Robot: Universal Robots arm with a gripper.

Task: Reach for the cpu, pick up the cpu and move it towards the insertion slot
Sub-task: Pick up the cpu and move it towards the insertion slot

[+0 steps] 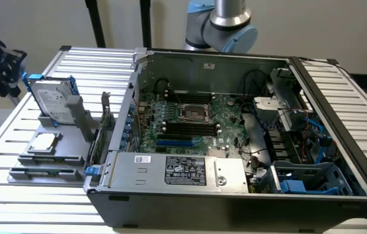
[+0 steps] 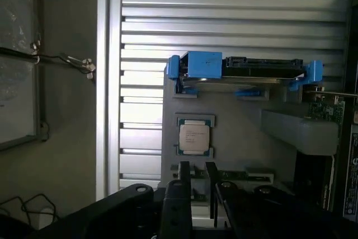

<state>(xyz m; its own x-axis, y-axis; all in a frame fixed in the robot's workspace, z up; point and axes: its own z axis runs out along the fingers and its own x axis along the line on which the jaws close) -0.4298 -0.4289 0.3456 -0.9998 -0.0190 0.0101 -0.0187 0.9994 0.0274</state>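
Gripper (image 2: 197, 167) hangs empty, jaws seemingly part-open, just short of the cpu (image 2: 194, 137); centre over it, square to its edges, descend slowly.

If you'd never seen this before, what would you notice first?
Probably the big open computer case, with its green circuit board and the shiny insertion slot in the middle. Beside it, on the exterior view's left, the little silvery cpu lies flat near an upright hard drive with blue edges.
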